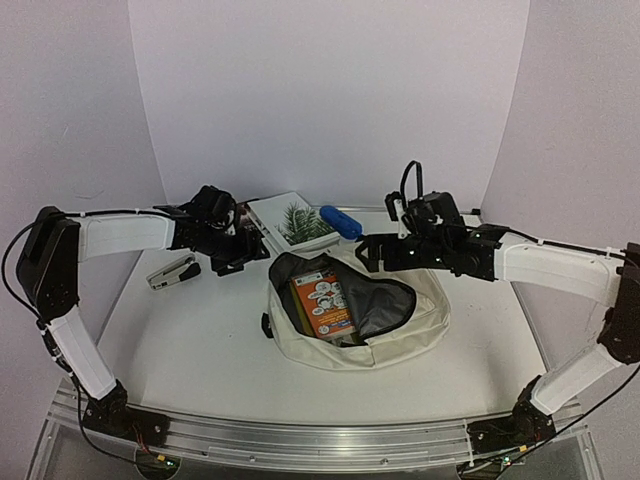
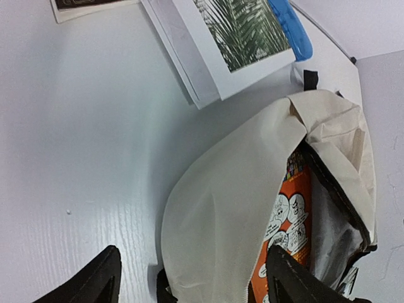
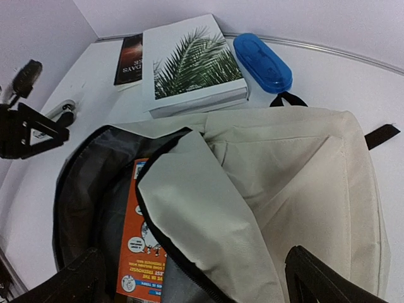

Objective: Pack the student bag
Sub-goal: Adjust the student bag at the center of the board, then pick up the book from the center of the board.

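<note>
Top external view is showing the student bag (image 1: 405, 325) lying unzipped mid-table (image 1: 200, 340), orange book (image 1: 322, 305) sitting inside. Left claw (image 1: 238, 262) is hanging just off its far-left edge and right claw (image 1: 368, 254) is hovering over its far rim, both spread wide and gripping nothing.

Dark book (image 3: 129, 60) reads "DAYS" — print on orange book (image 3: 134, 246) illegible.

The student bag (image 1: 420, 322) is cream, the booklet (image 1: 322, 305) orange, the case (image 1: 341, 222) blue.
</note>
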### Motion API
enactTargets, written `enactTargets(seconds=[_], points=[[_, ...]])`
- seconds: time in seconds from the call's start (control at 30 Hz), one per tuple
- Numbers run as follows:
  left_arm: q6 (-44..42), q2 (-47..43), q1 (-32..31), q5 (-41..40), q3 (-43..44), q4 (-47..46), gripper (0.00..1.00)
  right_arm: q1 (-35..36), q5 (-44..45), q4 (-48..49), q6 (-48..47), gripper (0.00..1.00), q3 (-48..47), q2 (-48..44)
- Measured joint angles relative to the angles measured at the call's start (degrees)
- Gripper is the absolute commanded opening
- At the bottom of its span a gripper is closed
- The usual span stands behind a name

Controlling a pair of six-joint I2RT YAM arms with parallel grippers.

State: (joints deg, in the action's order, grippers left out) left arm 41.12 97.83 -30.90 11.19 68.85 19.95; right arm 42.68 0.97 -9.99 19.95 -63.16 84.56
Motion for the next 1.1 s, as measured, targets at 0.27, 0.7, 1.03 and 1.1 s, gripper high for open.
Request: enactTargets(seconds=[0.27, 0.7, 1.03, 1.1], points=[[1.5, 1.7, 10.4, 6.6, 4.5, -6.0, 0.82, 0.0, 5.4, -0.2, 1.9, 0.98, -2.3, 1.9], [14.3, 23.8, 11.9, 16.0, 10.1, -28.5, 0.63, 0.0, 8.1, 2.5, 5.7, 0.98, -1.6, 1.8], [17.8, 33.8, 11.9, 18.3, 21.2, -33.5, 0.45, 0.0, 8.6, 2.8, 6.7, 0.98, -1.2, 1.8], [18.1, 35.0, 11.9, 18.8, 22.2, -33.6, 0.43, 0.0, 8.7, 2.9, 6.7, 0.98, -1.2, 1.8]])
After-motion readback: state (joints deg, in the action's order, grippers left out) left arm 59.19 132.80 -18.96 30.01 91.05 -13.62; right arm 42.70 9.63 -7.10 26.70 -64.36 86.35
